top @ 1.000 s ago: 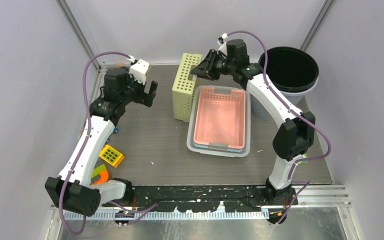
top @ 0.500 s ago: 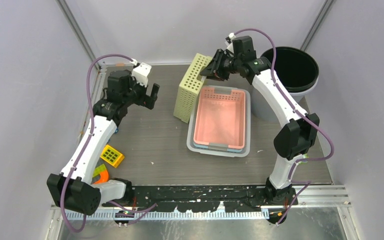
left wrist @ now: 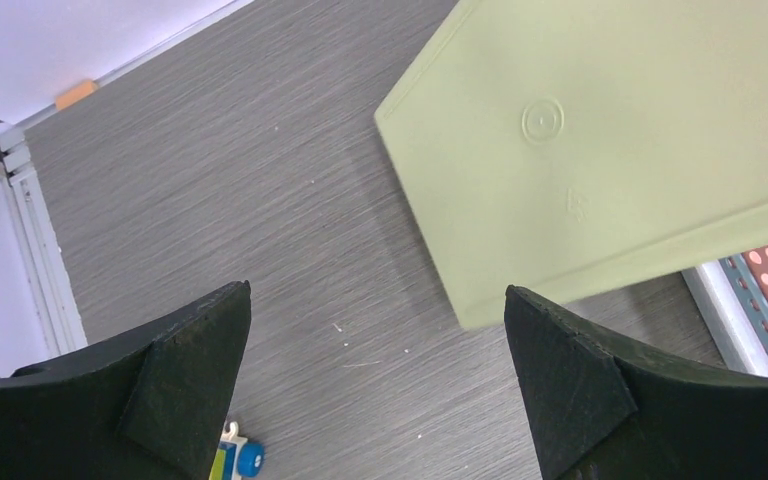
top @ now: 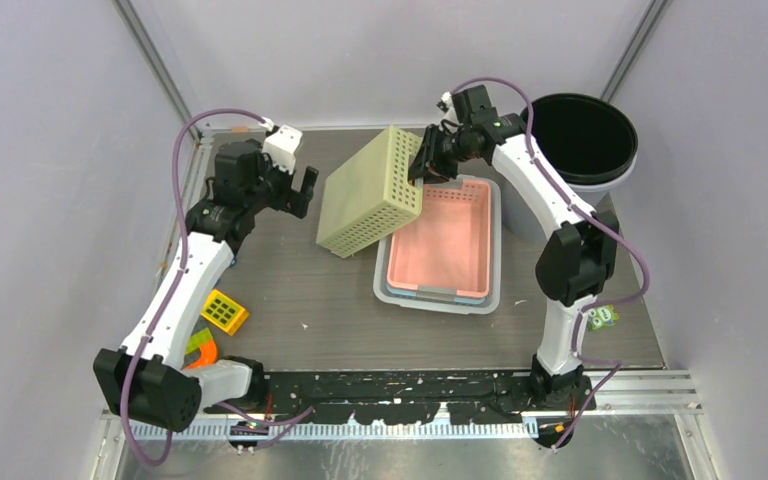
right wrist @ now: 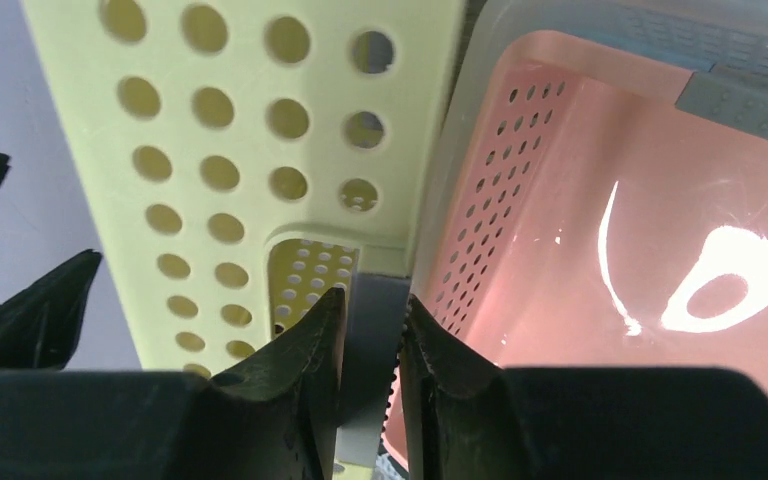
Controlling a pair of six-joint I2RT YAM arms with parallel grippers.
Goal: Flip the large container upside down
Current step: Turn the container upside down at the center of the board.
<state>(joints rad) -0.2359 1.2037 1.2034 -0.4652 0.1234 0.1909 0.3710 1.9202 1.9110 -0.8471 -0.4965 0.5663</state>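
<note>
The large green container [top: 370, 195] hangs tilted above the table [top: 300, 290], its solid base turned up and to the left and its perforated wall facing the camera. Its lower right edge overlaps the pink basket [top: 440, 240], which is nested in a clear tub [top: 385, 270]. The right pincer [top: 422, 165] sits at the middle of the container's right side, its fingers pressed close and pinching the rim beside the handle slot. The left pincer [top: 300, 190] is spread wide and empty, just left of the container and facing its base.
</note>
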